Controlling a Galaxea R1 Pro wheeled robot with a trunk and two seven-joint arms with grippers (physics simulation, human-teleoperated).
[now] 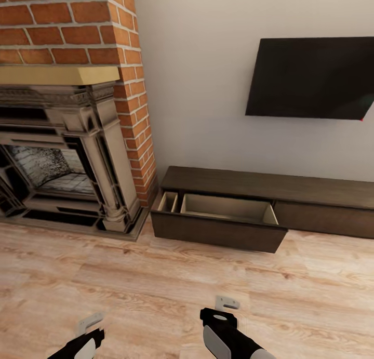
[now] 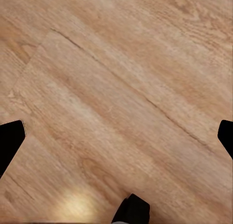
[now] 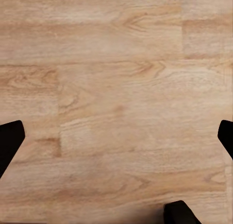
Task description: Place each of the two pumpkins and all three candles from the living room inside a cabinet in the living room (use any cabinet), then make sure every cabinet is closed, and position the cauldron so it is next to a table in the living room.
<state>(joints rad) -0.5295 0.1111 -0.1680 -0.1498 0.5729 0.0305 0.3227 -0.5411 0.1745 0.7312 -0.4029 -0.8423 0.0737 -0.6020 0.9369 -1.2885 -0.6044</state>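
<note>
My two arms sit lowest and closest in the head view, both hanging over a pale wooden plank floor [image 1: 156, 281]. My left gripper [image 1: 89, 323] is at the lower left and my right gripper [image 1: 227, 303] is nearer the middle, each ending in a pale grey bracket. In both wrist views my dark fingertips [image 2: 10, 139] sit at opposite edges of the picture, so the fingers of both grippers are spread wide apart with nothing between them, just bare floorboards beneath. My right fingertips [image 3: 9, 141] look the same.

Beyond the floor, against a plain white wall [image 1: 202, 89], stands the cabinet [image 1: 270, 185], low, long and dark brown. Its left-hand drawer [image 1: 221, 229] is pulled out toward me, showing a light tan interior divided into a narrow compartment and a wider one. Nothing is visible inside either.

To the cabinet's left is a brick fireplace [image 1: 67, 156] with an ornate grey surround. A black flat screen [image 1: 311, 78] hangs on the wall above the cabinet.
</note>
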